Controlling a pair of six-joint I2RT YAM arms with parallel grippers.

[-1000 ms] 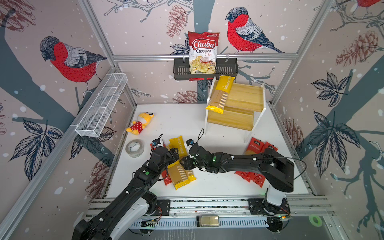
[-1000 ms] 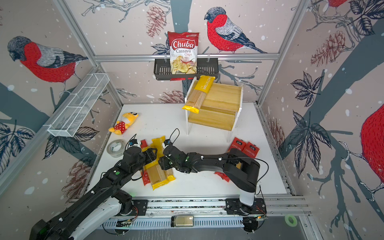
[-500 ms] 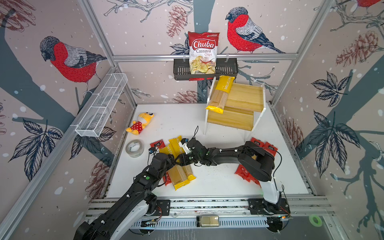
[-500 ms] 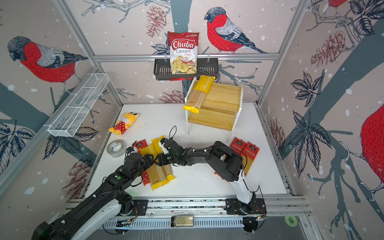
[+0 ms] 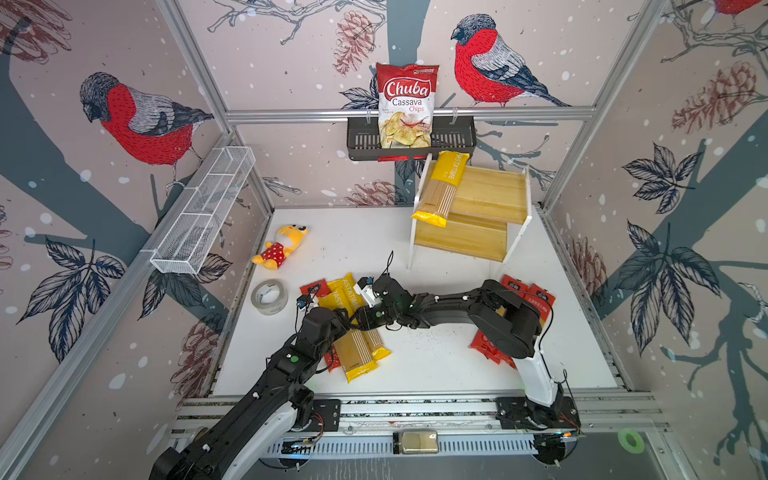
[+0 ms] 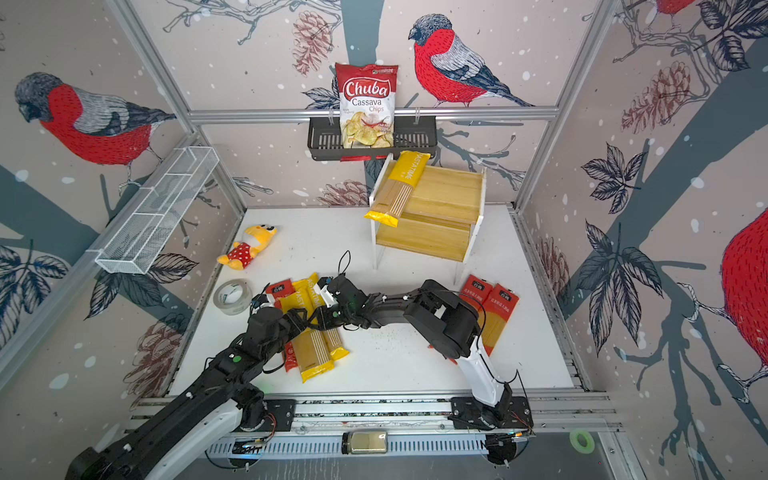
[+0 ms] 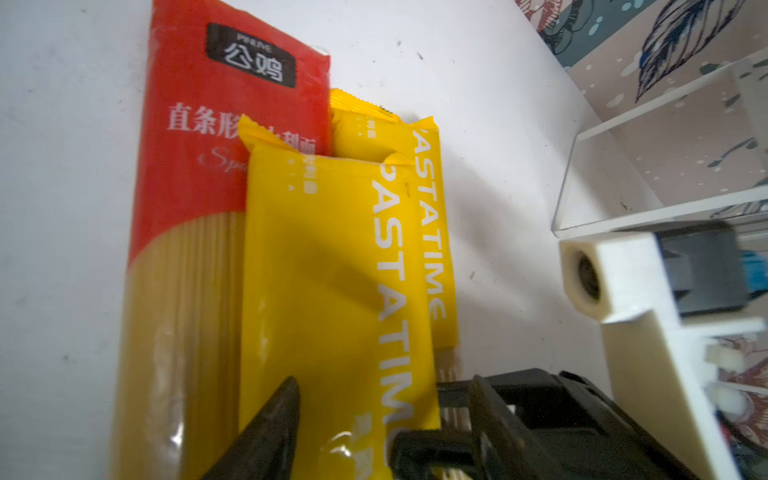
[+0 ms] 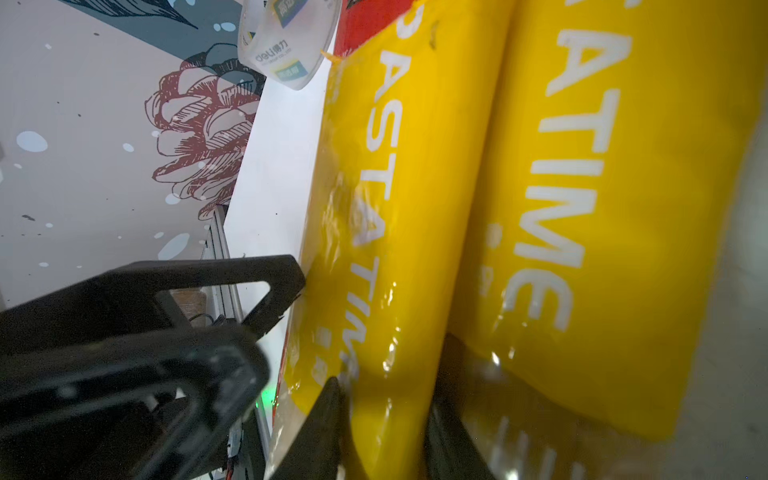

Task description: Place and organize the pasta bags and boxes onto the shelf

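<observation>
- We see the shelf [image 5: 478, 195] at the back, two stepped wooden boards between white sides.
- A pile [image 5: 359, 353] of three packets lies well in front of the shelf, off its left end. A top yellow packet [image 7: 324, 270] overlaps a second yellow packet [image 7: 436, 216] and a red packet [image 7: 199, 166].
- A red pair [image 6: 496, 307] lies side by side in front of the shelf's right end, partly under the right arm [image 6: 449, 324].
- A leaning yellow packet [image 5: 442, 189] rests across the upper board at the shelf's left end. Its lower end hangs over toward the lower board.
- The right gripper [image 8: 386, 395] is at the pile. Its fingers press the top yellow packet from both sides, clamped on it.
- The left gripper [image 7: 384, 382] meets the same packet with its fingers apart. One tip is over the packet's face and the other is past its edge. We cannot tell whether they touch it.
</observation>
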